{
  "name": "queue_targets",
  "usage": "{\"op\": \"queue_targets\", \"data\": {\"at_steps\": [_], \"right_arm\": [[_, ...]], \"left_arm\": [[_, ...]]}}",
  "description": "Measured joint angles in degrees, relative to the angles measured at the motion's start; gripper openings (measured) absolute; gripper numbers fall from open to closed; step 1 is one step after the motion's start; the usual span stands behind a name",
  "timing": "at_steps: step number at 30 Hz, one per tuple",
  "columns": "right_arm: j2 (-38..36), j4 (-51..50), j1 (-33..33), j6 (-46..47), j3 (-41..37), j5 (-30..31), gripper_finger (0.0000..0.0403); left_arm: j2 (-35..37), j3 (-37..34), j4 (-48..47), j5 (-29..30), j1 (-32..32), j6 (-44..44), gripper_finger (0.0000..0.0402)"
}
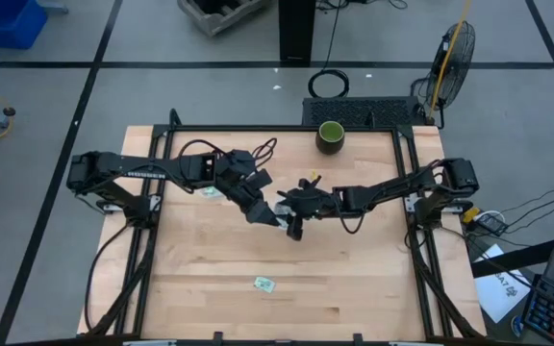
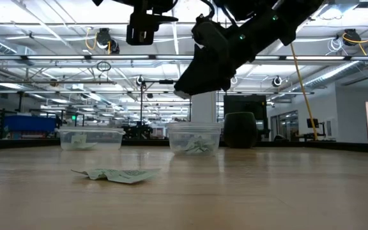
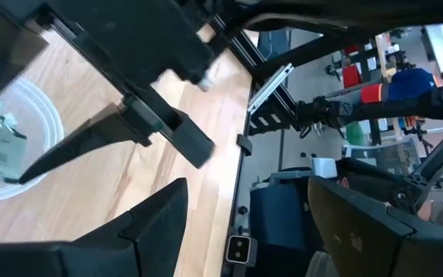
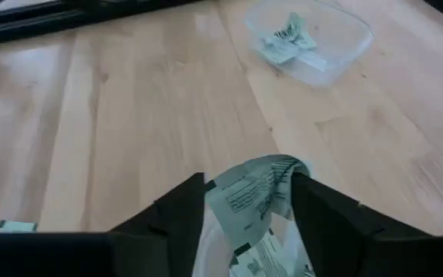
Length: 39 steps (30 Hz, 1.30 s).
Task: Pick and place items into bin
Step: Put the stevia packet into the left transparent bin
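My right gripper (image 4: 251, 201) hangs open above a clear bin (image 2: 195, 137) near the table's middle. A light green and white packet (image 4: 254, 196) stands in the gap between its fingers, and more packets lie in the bin below. My left gripper (image 1: 263, 213) waits close beside it on the left, open wide and holding nothing. A second clear bin (image 4: 308, 35) with packets in it stands farther left. One loose packet (image 1: 264, 284) lies flat on the wood near the front edge. My right gripper has the packet bowed across its gap, with the packet's side edges (image 4: 214, 192) against the inner faces of both fingers. The fingers slant down from the table's right. The packet hangs clear over the bin's opening; whether it is still gripped I cannot tell.
A dark green cup (image 1: 330, 135) stands at the table's far edge. The black frame rails (image 1: 407, 183) run along the table's sides. Bare wood lies open across the near half of the table around the loose packet.
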<state>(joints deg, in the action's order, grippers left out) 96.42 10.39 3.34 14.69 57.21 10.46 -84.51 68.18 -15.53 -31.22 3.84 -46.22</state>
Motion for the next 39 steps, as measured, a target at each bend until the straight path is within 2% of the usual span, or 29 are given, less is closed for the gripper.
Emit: {"op": "queue_targets", "data": {"at_steps": [7, 13, 17, 22, 28, 33, 39], "right_arm": [[0.04, -6.4, 1.14, 0.44, 0.02, 1.68, 0.0223], [0.02, -2.25, 1.46, 0.6, 0.02, -0.12, 0.0226], [0.0, -2.01, 1.33, 8.6, 0.02, -1.38, 0.0227], [0.0, -2.01, 1.7, 13.83, 0.02, -1.8, 0.0225], [0.0, -3.84, 1.72, 15.82, 0.02, -2.76, 0.0268], [-0.01, -6.33, 2.02, 15.56, 0.02, 1.45, 0.0301], [-0.02, -4.65, 1.93, 26.79, 0.02, -2.49, 0.0301]], "left_arm": [[0.0, 0.0, -0.07, -0.29, -0.93, -0.2, 0.0276], [0.0, 0.0, -0.07, -0.16, -2.23, 0.01, 0.0276], [0.0, 0.0, -0.07, 0.41, -2.96, 0.06, 0.0276], [0.0, 0.0, -0.07, 1.59, -3.66, 0.06, 0.0276], [0.0, 0.0, -0.07, 1.97, -3.69, -0.22, 0.0276], [0.0, 0.0, -0.05, 2.75, -3.67, -0.4, 0.0276], [0.0, 0.0, -0.04, 2.76, -3.67, -0.42, 0.0276]]}}
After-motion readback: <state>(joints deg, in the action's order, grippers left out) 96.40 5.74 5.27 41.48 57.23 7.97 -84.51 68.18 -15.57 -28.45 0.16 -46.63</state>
